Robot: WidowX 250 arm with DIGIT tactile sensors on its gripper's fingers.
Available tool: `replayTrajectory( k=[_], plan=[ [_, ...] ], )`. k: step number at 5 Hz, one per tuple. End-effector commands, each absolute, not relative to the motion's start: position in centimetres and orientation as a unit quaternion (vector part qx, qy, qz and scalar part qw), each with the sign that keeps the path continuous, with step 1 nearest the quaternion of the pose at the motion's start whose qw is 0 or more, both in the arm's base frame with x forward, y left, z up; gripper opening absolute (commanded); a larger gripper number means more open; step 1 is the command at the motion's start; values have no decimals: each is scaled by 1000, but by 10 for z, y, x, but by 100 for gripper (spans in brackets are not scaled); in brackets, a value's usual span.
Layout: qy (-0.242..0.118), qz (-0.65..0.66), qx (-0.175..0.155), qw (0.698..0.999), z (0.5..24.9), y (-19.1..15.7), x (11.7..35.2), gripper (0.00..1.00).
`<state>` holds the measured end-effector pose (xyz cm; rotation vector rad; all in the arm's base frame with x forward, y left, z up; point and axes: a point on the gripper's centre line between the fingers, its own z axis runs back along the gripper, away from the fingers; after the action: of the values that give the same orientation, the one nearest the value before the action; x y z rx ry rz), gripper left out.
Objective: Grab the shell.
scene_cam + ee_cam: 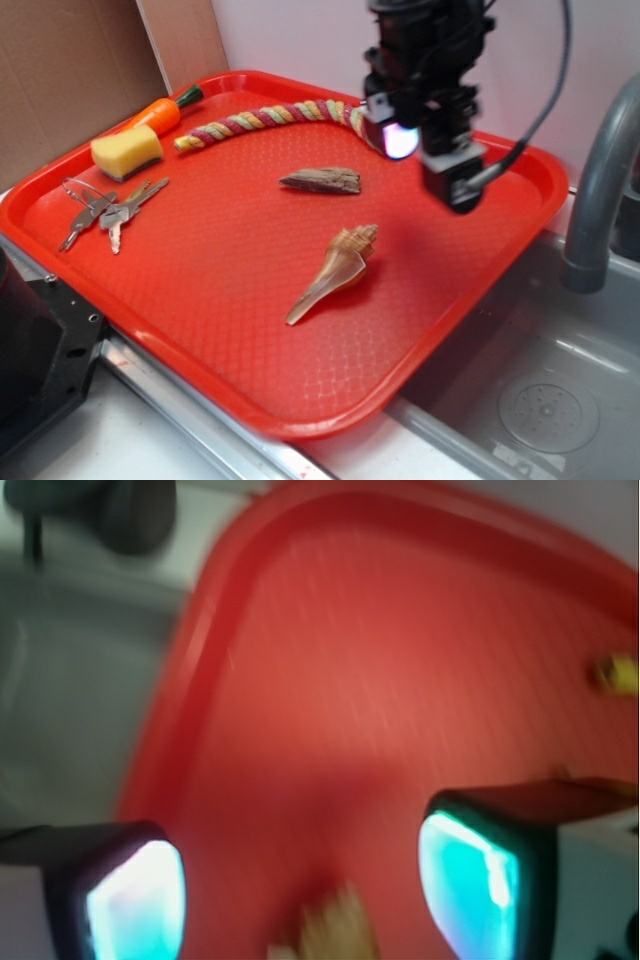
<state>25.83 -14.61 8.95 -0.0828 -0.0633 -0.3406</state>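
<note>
One shell [335, 271] is lying on the red tray [200, 290], right of the tray's middle, its knobby head pointing toward the back right and its thin tip toward the front. Nothing is touching it. Behind it, apart, a dark jagged wood piece [322, 180] is lying flat. Along the back rim a braided rope [265, 118] is stretching across, with a toy carrot [160, 113] and a yellow sponge [126, 152] sitting at the back left corner, and a bunch of keys [108, 210] is resting near the left edge. The pincer [428, 160] is hanging in the air above the tray's back right part, up and to the right of the shell, holding nothing. In the blurred wrist view its two fingers [135, 900] are standing wide apart with bare tray between them, and a tan blur, the shell [335, 930], is showing at the bottom edge between them. A grey sink [540, 380] is sitting to the tray's right.
</note>
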Motion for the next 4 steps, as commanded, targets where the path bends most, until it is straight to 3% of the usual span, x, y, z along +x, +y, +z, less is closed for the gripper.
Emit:
replayTrajectory(
  k=[1,2,3,4],
  plan=[
    [-39,-173,-56,983,91,-145,234,100],
    [-20,-184,-50,981,72,-146,209,100],
    [-30,-192,-62,979,62,-135,228,100],
    [-15,-194,-59,979,50,-129,232,100]
  ],
)
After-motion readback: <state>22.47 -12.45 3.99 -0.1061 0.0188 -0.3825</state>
